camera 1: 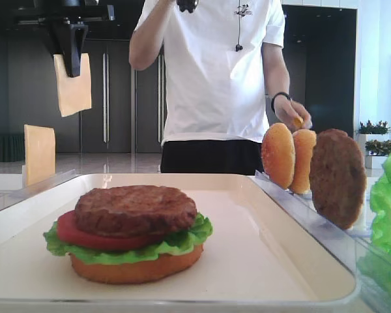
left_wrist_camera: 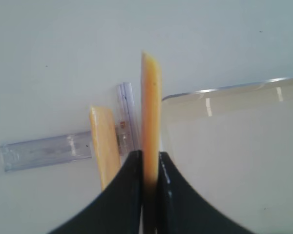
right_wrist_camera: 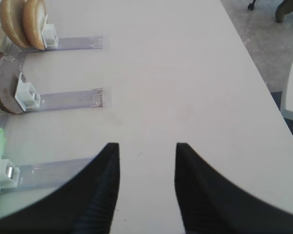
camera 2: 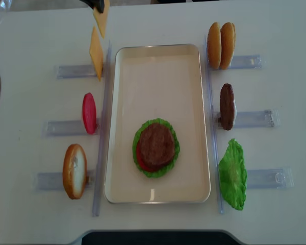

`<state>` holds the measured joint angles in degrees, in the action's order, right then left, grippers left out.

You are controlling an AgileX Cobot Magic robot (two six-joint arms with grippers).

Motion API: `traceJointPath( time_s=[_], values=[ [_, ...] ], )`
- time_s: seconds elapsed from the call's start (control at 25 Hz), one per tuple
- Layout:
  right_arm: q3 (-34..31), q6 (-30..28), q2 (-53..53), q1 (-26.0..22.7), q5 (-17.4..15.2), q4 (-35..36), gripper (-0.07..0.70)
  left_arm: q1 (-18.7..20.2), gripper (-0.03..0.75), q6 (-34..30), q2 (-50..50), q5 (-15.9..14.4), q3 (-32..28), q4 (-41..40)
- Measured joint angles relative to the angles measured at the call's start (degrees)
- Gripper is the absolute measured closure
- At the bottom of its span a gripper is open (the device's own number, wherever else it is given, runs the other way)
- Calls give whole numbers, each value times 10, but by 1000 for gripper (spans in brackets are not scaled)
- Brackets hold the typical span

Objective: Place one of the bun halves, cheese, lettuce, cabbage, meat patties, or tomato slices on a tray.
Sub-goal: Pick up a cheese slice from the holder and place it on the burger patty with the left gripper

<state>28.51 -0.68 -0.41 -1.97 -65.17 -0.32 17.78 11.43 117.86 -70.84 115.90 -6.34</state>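
Observation:
My left gripper (left_wrist_camera: 150,154) is shut on a thin yellow-orange cheese (left_wrist_camera: 150,102) slice and holds it edge-up in the air, over the table just outside the tray's (left_wrist_camera: 224,90) far left corner. From the side, the cheese (camera 1: 73,88) hangs below the left gripper (camera 1: 72,70). A second cheese slice (camera 2: 96,52) stands in its clear rack beneath. On the tray (camera 2: 158,58) lies a stack: bun half, lettuce, tomato slice and a meat patty (camera 2: 156,144) on top. My right gripper (right_wrist_camera: 146,147) is open over bare table, holding nothing.
Clear racks flank the tray. On the left stand a tomato slice (camera 2: 88,113) and a bun half (camera 2: 74,171). On the right stand two bun halves (camera 2: 221,45), a patty (camera 2: 226,106) and lettuce (camera 2: 232,174). A person in a white shirt (camera 1: 215,72) stands behind the table.

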Motion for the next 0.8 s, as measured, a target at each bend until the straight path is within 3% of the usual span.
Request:
traceJointPath(
  time_s=[0.8],
  values=[
    [0,0,0,0,0,0,338,0,683,-11,-67,-4,-4,23]
  ],
)
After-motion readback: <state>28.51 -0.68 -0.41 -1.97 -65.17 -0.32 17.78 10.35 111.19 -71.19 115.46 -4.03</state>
